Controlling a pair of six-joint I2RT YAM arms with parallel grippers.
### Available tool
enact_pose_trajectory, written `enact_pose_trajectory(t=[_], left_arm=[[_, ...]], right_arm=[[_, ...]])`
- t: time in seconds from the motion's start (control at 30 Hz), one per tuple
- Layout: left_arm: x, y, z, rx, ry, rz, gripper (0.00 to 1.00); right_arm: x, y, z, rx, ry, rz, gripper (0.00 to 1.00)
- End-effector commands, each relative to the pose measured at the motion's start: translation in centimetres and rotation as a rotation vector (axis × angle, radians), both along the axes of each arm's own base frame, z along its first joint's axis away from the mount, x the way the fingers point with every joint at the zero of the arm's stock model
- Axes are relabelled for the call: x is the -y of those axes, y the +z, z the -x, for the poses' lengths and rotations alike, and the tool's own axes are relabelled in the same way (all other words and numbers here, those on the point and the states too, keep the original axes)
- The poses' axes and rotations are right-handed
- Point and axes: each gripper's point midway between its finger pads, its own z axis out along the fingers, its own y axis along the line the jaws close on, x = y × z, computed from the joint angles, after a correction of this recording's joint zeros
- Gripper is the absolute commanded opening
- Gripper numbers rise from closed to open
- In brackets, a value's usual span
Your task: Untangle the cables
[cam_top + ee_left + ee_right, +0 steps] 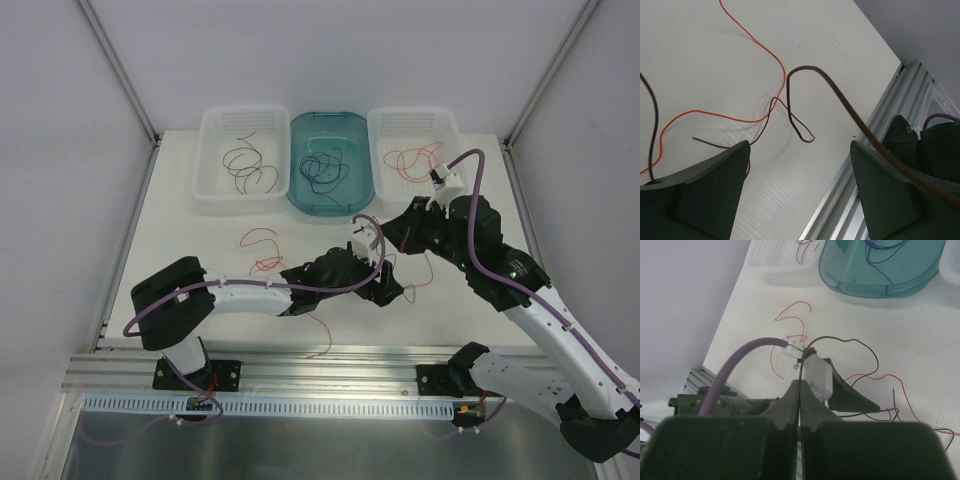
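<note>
My right gripper (801, 382) is shut on a dark brown cable (850, 340), which rises from the fingertips and arcs away to the right. My left gripper (800, 147) is open just beside it over the table's near middle, with cables on the table seen between the fingers. A brown cable (840, 97) passes close across its right finger (890, 190). An orange cable (765, 50) and a thin dark loop (805, 132) lie on the table below. From above, the left gripper (390, 290) and right gripper (385, 232) meet over a small tangle of cables (412, 285).
At the back stand a white basket (212, 185) with dark cables, a teal bin (300, 195) with black-blue ones, and a white basket (378, 125) with red ones. Loose red cables (262, 240) lie left of centre, one (320, 335) near the aluminium rail (320, 360).
</note>
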Motion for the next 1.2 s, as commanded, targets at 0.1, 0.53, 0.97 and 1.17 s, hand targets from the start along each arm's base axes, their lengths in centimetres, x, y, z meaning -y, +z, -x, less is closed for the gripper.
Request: enact_pose_trajectory(t=[0.1,0.53,0.97,1.17], left_arm=[[3.4,2.3,-0.8,0.017,0.018,0.150,0.69],[0.2,4.6,-1.4,0.103,0.103,0.178,0.00],[-6.7,9.3,-1.3,0.118,0.171,0.002,0.00],[-9.5,14.2,-0.5,0.107,0.127,0.036,0.00]], right_arm=[[-0.8,1.5,-0.2,0.026,-0.008,-0.069,0.01],[0.6,-1.6,0.0,-0.019,-0.056,0.019,0.04],[7.8,-6.7,-0.2,-0.048,-0.267,0.339,0.77],[6.0,-11.0,-1.0,-0.123,-0.153,0.378,0.76]])
